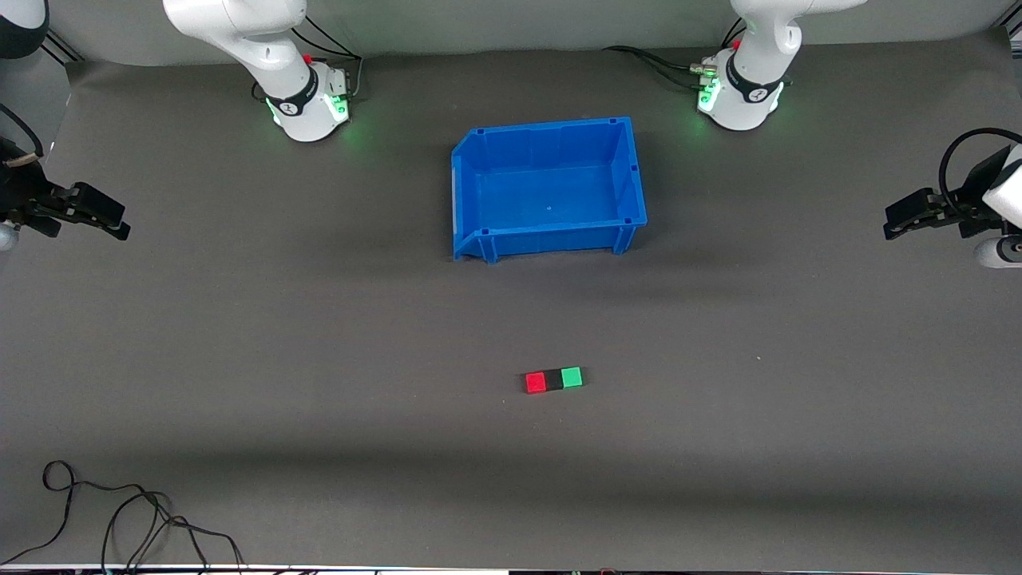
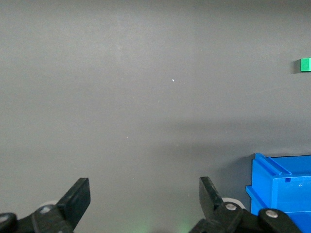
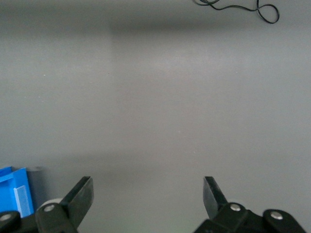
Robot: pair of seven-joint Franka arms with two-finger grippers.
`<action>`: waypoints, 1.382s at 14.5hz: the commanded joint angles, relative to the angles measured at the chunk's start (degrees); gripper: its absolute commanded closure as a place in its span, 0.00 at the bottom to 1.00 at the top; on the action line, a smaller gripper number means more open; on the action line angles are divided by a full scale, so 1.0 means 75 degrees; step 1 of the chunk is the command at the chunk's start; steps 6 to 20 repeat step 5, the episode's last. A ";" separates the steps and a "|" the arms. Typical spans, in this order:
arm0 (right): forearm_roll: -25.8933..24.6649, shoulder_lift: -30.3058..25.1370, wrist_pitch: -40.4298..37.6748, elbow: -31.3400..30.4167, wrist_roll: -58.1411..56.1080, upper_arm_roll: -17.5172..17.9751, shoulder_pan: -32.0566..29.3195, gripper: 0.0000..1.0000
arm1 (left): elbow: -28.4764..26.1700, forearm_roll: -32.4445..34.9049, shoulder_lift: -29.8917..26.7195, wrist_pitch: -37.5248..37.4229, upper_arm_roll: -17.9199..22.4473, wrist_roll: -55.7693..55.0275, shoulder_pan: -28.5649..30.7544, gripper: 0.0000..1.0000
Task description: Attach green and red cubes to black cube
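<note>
The red cube (image 1: 535, 382), the black cube (image 1: 554, 380) and the green cube (image 1: 572, 377) lie in one touching row on the grey mat, black in the middle, red toward the right arm's end. My left gripper (image 1: 889, 224) hangs open and empty over the mat at the left arm's end of the table, well away from the cubes. Its wrist view shows the open left gripper (image 2: 145, 187) over bare mat, with the green cube (image 2: 305, 64) at the frame's edge. My right gripper (image 1: 124, 227) waits open and empty at the right arm's end. The right wrist view shows the right gripper (image 3: 147, 187) over bare mat.
An empty blue bin (image 1: 471, 200) stands mid-table, farther from the front camera than the cubes; the blue bin (image 2: 282, 194) and the blue bin (image 3: 12, 189) show in both wrist views. A loose black cable (image 1: 120, 511) lies near the front edge at the right arm's end.
</note>
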 commanded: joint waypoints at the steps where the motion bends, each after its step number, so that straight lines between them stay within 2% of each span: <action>1: 0.0318 -0.0004 -0.0030 0.0018 -0.0089 0.0055 -0.0183 0.00 | 0.0152 0.0105 0.0057 -0.0162 0.0001 -0.0032 -0.0020 0.00; 20: 0.0342 -0.0016 -0.0018 -0.0006 -0.0101 0.0055 -0.0183 0.00 | 0.0140 0.0105 0.0057 -0.0162 0.0001 0.0015 -0.0020 0.00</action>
